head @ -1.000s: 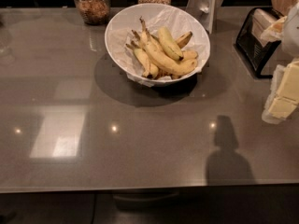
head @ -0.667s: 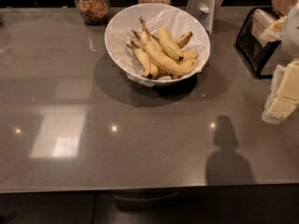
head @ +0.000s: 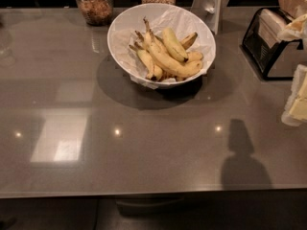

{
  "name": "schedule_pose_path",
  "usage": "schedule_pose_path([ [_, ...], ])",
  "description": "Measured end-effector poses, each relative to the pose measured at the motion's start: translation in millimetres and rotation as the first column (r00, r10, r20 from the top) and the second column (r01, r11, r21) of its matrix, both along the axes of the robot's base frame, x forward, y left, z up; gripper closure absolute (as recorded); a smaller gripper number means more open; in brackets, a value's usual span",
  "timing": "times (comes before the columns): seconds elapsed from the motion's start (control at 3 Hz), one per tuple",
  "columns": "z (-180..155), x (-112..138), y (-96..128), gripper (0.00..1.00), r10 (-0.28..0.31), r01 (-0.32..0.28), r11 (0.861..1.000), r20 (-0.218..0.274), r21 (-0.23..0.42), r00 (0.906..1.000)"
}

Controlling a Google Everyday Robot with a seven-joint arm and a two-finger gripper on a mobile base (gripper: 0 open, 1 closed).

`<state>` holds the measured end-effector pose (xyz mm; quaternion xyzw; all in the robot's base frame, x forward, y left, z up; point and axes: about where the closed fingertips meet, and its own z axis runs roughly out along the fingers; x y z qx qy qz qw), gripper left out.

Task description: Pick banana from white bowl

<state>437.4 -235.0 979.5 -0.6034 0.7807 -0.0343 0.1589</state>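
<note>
Tool [head: 297, 97] sits at the right edge of view, well apart from the white bowl [head: 120, 32]. Clenched or released: released. Small change vs the earlier frames: tool has shifted slightly right, bowl and bananas [head: 168, 56] are in the same spots. Bananas lie bunched in the paper-lined bowl at the far middle of the table [head: 144, 147]. Their long axes run upper-left to lower-right, stems pointing upper-left toward the jar [head: 95, 4]. Black holder [head: 261, 47] stands right of the bowl.
</note>
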Motion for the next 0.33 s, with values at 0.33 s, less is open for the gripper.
schedule_pose_path([
  [0.33, 1.7, -0.4, -9.0, 0.0, 0.0, 0.0, 1.0, 0.0, 0.0, 1.0],
])
